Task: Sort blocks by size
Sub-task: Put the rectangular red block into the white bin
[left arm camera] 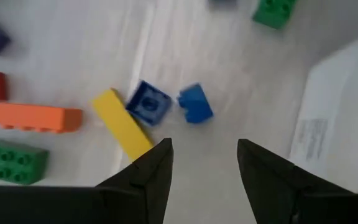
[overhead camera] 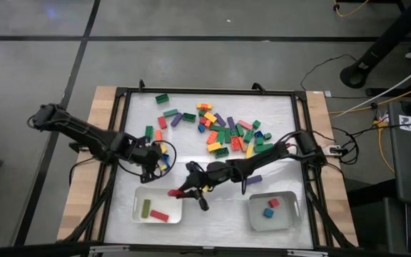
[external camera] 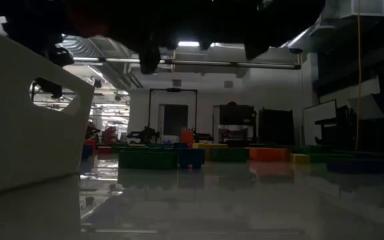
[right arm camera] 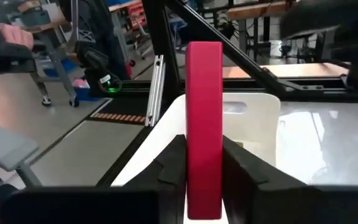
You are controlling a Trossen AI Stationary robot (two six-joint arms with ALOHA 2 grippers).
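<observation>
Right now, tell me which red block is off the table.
The long red block clamped in the right gripper, above the left tray; the other reds lie loose or in trays.

From above I see my two arms as dark, jointed tubes, the left arm (overhead camera: 84, 132) and right arm (overhead camera: 277, 153) both matte black. My wrist cameras show blocky black fingers (left arm camera: 145, 180) with angled, faceted inner faces and squared tips.

Left gripper (overhead camera: 161, 163) fingers (left arm camera: 146, 177) spread; right gripper (overhead camera: 183, 191) fingers (right arm camera: 169, 171) clamped, arm reaching across.
</observation>
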